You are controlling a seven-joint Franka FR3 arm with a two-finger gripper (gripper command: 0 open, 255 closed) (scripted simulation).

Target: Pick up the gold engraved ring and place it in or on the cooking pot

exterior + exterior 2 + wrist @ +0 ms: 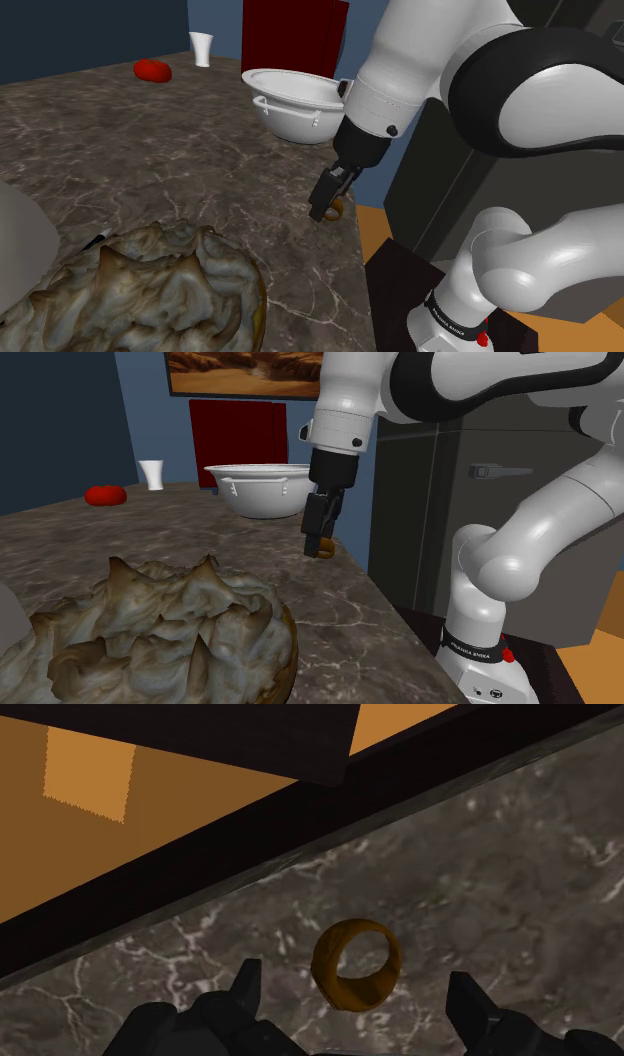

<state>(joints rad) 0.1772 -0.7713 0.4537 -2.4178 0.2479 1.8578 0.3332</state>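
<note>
Down near the right edge of the dark marble counter (180,160) in the shoulder view, the black gripper (328,205) is hanging with its fingertips almost at the surface. The gold ring (340,208) is peeking out just beside them. The white cooking pot (295,100) is sitting farther back, well apart from the ring. A red lump (153,70) and a white cup (203,48) are standing at the far left, and a peaked, meringue-like pie (160,290) is filling the near left.

Seen from the second exterior view, the gripper (318,542) is pointing straight down at the counter (200,542). The ring (327,550) is showing as a small brown-gold shape at the fingertips, nearer than the pot (262,489).

Through the wrist view, the gripper (356,976) is standing wide apart, with the ring (352,996) lying between the fingers (247,986) and touching neither, so nothing is being clasped. The ring is resting on the counter (500,884) close to its edge. Its hole is facing up toward the hand, slightly tilted. Being a round band, it is showing no long axis.
</note>
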